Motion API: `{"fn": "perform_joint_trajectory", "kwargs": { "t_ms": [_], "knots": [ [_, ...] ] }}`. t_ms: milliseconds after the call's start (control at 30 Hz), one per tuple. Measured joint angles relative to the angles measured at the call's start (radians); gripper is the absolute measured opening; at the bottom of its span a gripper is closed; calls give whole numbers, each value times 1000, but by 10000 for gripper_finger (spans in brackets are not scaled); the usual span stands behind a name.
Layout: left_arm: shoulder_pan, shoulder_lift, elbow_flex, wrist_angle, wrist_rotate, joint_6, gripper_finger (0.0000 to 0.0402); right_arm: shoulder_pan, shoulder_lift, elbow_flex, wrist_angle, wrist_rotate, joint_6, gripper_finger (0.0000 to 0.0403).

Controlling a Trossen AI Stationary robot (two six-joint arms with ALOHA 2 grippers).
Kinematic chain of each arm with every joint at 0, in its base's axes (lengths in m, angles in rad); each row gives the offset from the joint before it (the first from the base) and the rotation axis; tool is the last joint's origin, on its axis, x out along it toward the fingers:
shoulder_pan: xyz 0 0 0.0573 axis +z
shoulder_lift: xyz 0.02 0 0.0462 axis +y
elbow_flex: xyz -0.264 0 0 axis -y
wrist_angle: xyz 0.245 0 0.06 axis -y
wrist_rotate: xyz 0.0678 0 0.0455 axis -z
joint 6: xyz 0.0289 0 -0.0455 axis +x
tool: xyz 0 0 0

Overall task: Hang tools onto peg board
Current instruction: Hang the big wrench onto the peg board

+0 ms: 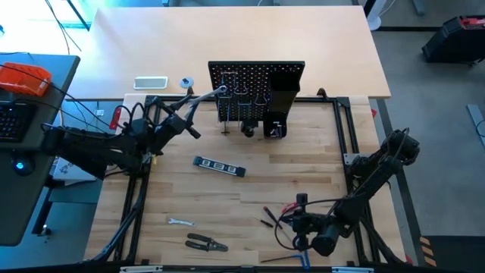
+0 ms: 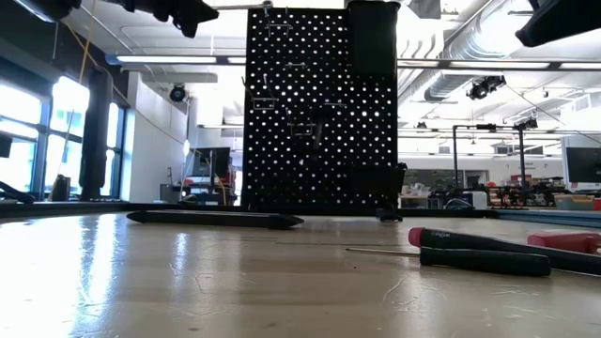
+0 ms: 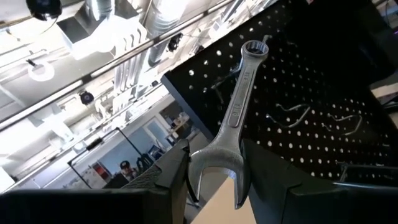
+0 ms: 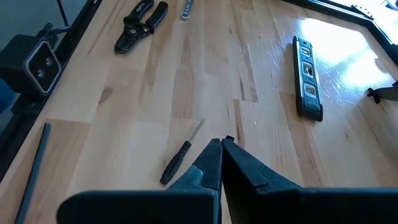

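The peg board (image 1: 256, 91) stands upright at the table's far middle, with thin hooks (image 3: 292, 115) and a black box holder (image 1: 284, 95). My left gripper (image 1: 187, 110) is shut on a silver wrench (image 1: 206, 96), whose ring end (image 3: 254, 50) is at the board's upper left corner. Whether it touches a hook I cannot tell. My right gripper (image 4: 221, 146) hovers shut above the near right of the table, by a black screwdriver (image 4: 177, 160). A dark level (image 1: 219, 166), pliers (image 1: 206, 243) and a small wrench (image 1: 180, 222) lie flat on the table. My left gripper pinches the wrench's open-jaw end (image 3: 217, 165) between its two fingers (image 3: 171, 180). They come from the table's left, slanting upward, roughly along the shaft. The wrench is lifted clear of the table and sticks out toward the board, ring end foremost.
Dark tools (image 1: 261, 127) sit at the board's foot. Screwdrivers, one red-handled (image 2: 563, 241), lie near my right gripper. Black frame rails (image 1: 350, 129) edge the work surface. A white object (image 1: 150, 83) and a tape roll (image 1: 186, 82) lie beyond the board's left side.
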Motion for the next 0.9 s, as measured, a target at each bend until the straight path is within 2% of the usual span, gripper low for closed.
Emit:
{"fn": "perform_joint_trajectory", "kwargs": {
  "t_ms": [500, 900],
  "knots": [
    [134, 42, 0, -25, 97, -103, 115, -17, 0, 0, 0, -5, 0, 3],
    [175, 195, 0, -41, 102, -133, 147, -24, 0, 0, -1, -8, 3, 3]
  ]
}}
